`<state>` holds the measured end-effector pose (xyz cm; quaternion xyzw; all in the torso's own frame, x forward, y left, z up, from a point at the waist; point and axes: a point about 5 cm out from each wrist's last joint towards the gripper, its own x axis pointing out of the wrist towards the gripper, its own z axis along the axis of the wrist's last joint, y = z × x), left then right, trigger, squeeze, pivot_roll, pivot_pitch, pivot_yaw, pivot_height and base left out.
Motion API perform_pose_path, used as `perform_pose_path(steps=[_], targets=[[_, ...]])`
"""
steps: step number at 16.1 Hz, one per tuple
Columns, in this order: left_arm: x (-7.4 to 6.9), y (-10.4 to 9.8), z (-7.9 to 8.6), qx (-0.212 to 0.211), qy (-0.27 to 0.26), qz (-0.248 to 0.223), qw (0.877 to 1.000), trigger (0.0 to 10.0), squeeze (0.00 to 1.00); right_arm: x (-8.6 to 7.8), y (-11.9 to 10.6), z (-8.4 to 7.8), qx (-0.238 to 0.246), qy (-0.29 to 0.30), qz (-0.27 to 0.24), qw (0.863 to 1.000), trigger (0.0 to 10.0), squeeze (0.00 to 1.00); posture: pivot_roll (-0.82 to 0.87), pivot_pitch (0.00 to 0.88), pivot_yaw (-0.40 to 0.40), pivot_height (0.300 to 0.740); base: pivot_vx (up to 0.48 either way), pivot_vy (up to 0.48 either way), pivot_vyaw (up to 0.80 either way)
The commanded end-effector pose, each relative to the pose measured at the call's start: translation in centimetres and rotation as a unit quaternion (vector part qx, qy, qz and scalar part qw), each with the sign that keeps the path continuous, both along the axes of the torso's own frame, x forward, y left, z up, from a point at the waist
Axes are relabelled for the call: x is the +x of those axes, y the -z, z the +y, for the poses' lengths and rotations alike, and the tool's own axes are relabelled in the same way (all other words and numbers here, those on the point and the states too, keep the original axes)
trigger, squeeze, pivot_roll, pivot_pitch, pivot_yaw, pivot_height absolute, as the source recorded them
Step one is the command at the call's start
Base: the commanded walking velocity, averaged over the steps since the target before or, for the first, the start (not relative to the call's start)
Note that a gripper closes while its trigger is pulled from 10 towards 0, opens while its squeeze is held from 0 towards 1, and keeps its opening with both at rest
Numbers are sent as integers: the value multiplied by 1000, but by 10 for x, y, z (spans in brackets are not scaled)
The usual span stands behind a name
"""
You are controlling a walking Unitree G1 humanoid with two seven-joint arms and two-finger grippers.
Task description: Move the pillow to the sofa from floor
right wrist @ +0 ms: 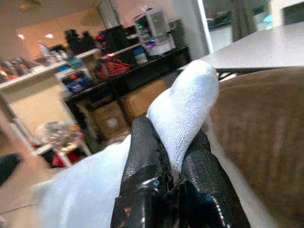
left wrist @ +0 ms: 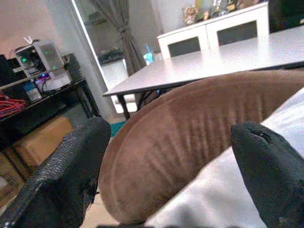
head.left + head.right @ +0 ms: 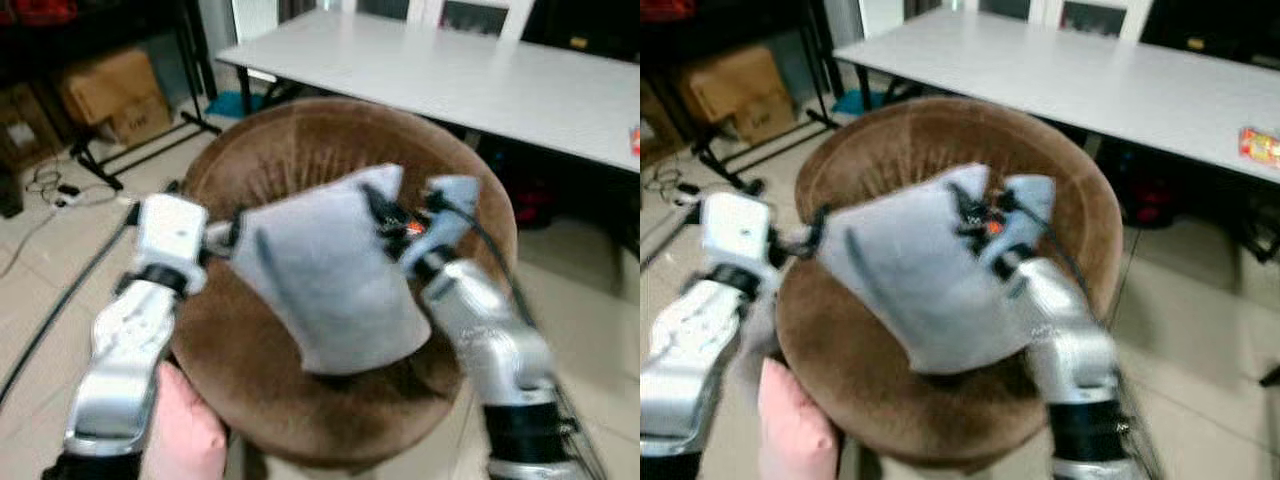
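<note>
We start at the right claw (image 1: 173, 164), where our two black fingers (image 1: 142, 156) are pinched tight on a corner of the grey pillow (image 3: 325, 270), the fabric bunched up between them. The left claw (image 2: 171, 175) sits at the pillow's opposite edge with its fingers spread wide, the cloth lying between them but not clamped as far as we can tell. So the pillow hangs off the floor, held up between both arms right over the seat of the round brown sofa (image 3: 250, 390). We judge the lift done and the carry nearly done; what's left is lowering it onto the cushion and letting go. The head views give us the whole layout, with the white tabletop (image 3: 480, 75) beyond and something pink (image 3: 795, 425) low beside the left arm. The wrist views give us what those blur: the actual grip on each side.
</note>
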<state>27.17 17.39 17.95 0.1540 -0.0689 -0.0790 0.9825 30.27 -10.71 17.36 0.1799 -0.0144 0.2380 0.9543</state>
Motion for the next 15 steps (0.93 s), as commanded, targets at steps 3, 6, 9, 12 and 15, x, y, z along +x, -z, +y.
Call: perform_pose_path(steps=[3, 6, 9, 12, 15], targets=[[1, -1, 7, 3, -11, -3, 1000, 10000, 0, 2, -17, 9, 7, -16, -39, 999, 10000, 0, -34, 0, 17, 740, 277, 0, -169], [2, -1, 5, 2, -10, -5, 1000, 10000, 0, 2, -18, 10, 0, -22, -45, 999, 10000, 0, -35, 0, 15, 740, 277, 0, -669], [1, 0, 6, 3, -11, -4, 1000, 10000, 0, 2, -18, 10, 0, -24, -48, 999, 10000, 0, -29, 0, 12, 740, 276, 0, 0], [-3, 4, 11, 23, -13, 5, 1000, 10000, 0, 3, -22, 17, -1, -45, -56, 997, 10000, 0, -20, 0, 7, 740, 81, 0, 0], [-11, 11, 17, 47, 6, 26, 999, 10000, 0, 3, -29, 30, -14, -90, -68, 994, 10000, 0, -12, 0, 4, 740, 0, 0, 0]])
